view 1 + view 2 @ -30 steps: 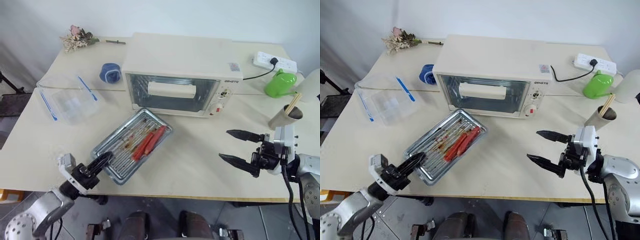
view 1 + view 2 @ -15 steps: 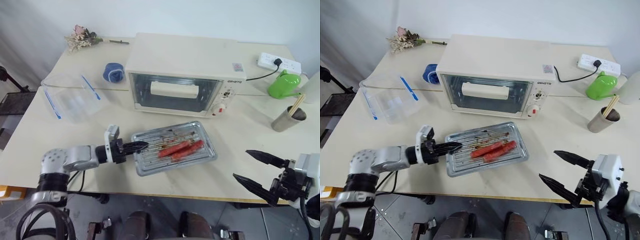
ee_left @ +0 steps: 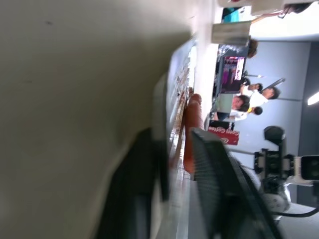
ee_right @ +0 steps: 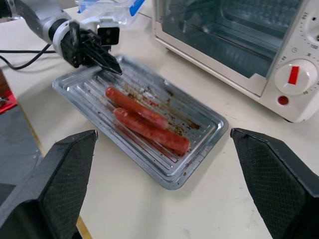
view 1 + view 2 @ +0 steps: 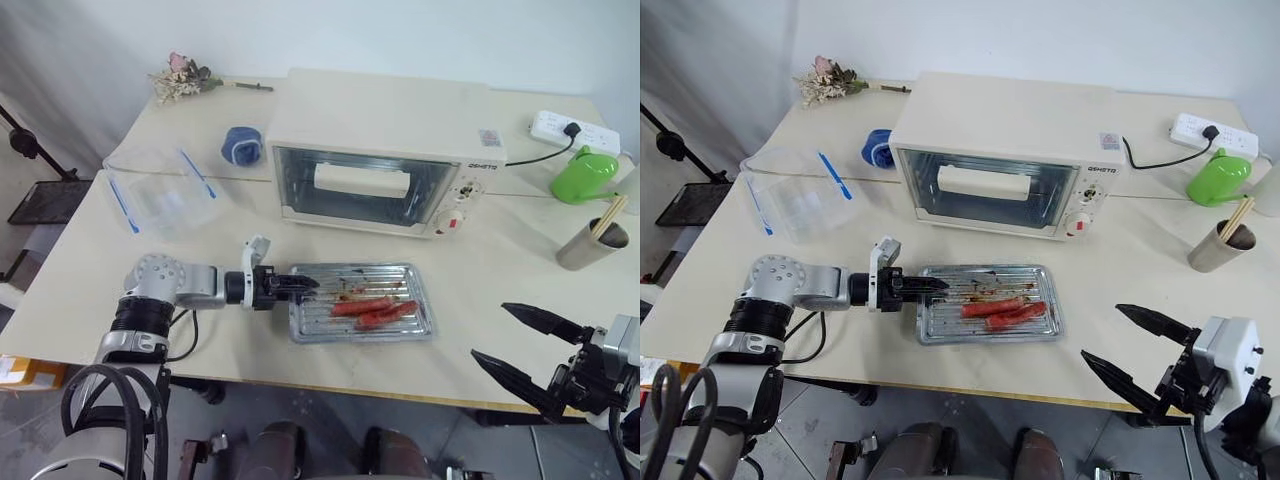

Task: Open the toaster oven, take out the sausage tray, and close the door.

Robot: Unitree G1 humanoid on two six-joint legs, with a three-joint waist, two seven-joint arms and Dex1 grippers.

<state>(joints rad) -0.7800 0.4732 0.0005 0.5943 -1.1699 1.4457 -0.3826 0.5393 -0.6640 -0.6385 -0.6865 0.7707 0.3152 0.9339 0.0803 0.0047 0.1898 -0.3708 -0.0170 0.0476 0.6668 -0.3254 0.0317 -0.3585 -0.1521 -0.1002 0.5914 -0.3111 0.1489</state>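
The tray (image 5: 362, 304) is lying on the bench (image 5: 250, 340) at 6 o'clock from the closed oven (image 5: 385, 150), nothing lying between them. The left tool (image 5: 300, 284) is straddling the tray's rim, slightly parted. The right tool (image 5: 518, 345) is gaping wide at 4 o'clock, empty. A plastic box (image 5: 165, 190) is sitting at 10 o'clock.

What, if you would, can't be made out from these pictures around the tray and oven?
- Left gripper: head views too small to show whether it grips the sausage tray rim.
- Toaster oven knob markings: too small.
- Metal cup contents: hidden by its wall.
- Oven interior: dimmed by the door glass.
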